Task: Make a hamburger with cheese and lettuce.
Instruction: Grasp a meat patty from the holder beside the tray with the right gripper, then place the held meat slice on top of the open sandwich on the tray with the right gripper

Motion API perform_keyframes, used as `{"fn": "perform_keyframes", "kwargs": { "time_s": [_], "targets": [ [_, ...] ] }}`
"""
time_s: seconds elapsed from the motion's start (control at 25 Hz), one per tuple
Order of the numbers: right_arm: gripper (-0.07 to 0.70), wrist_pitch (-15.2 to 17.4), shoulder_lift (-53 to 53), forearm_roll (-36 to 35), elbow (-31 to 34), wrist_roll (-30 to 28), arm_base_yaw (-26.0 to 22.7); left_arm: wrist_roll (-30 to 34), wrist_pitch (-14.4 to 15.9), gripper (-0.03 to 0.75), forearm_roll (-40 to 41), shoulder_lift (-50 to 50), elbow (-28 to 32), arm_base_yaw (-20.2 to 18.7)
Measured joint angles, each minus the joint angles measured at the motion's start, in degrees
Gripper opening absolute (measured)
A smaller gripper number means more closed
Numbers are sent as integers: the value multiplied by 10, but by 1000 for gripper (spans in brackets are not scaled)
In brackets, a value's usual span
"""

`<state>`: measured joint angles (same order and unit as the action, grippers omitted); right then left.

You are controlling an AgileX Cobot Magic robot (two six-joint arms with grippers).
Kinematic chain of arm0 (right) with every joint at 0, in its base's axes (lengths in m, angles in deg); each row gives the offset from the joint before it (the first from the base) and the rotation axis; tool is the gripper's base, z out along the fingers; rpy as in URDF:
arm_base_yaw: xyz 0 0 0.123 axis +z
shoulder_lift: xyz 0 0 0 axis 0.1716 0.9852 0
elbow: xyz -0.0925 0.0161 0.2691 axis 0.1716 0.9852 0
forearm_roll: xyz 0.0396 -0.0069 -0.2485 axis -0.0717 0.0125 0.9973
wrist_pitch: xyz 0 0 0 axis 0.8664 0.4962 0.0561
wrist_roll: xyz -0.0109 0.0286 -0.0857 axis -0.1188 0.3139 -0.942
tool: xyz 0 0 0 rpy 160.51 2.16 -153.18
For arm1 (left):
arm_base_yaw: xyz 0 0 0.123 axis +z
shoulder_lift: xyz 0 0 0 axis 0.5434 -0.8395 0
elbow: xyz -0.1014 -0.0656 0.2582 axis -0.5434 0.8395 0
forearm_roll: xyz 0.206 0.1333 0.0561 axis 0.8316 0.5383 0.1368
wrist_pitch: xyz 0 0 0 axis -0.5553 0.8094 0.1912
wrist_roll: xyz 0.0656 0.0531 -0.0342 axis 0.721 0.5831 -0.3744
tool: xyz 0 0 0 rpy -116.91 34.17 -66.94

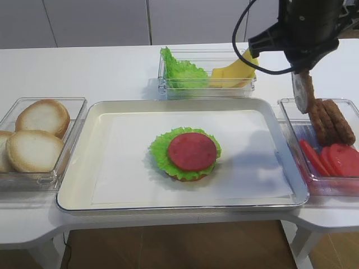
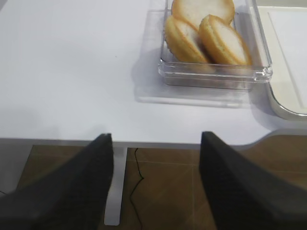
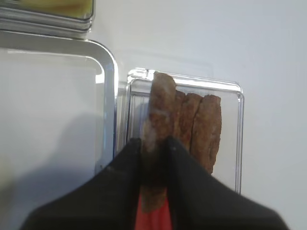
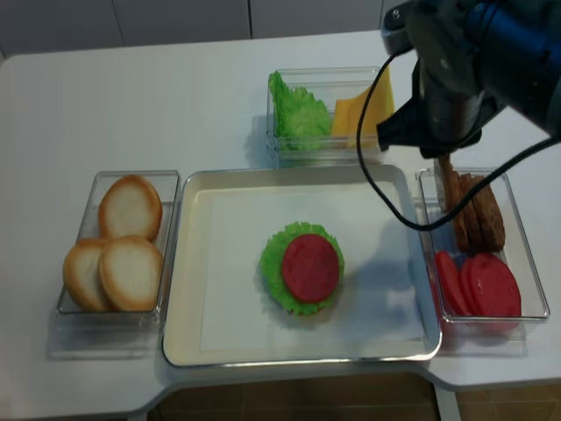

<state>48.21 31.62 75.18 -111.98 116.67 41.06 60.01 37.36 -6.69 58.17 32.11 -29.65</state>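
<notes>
Hamburger sits mid-tray on white paper: bun base, lettuce frill, red slice on top. Cheese stands in the back bin, beside loose lettuce.

Right tool is clenched on a brown patty, held on edge above the left end of the right-hand bin. More patties stand on edge in that bin, with red slices at its near end.

Left tool hangs released, jaws apart and holding nothing, over the table edge, near the bin of pale bun halves.
</notes>
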Motion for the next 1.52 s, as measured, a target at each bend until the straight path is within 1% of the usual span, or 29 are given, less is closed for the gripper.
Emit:
{"fn": "perform_keyframes", "kwargs": {
  "time_s": [0.36, 0.68, 0.76, 0.92, 1.04, 1.28, 1.52],
  "targets": [
    [113, 5, -24, -3, 0, -3, 0, 0, 0, 427, 0, 0, 0, 0],
    [113, 8, -45, -39, -1, -16, 6, 0, 0, 427, 0, 0, 0, 0],
    [113, 9, -50, -45, -1, -22, 19, 0, 0, 427, 0, 0, 0, 0],
    [113, 9, -52, -48, -2, -34, 61, 0, 0, 427, 0, 0, 0, 0],
    [113, 9, -52, -50, -2, -36, 98, 0, 0, 427, 0, 0, 0, 0],
    [113, 9, -50, -52, -2, -37, 156, 0, 0, 427, 0, 0, 0, 0],
    [113, 9, -8, -42, -4, -37, 205, 0, 0, 427, 0, 0, 0, 0]
  ]
}}
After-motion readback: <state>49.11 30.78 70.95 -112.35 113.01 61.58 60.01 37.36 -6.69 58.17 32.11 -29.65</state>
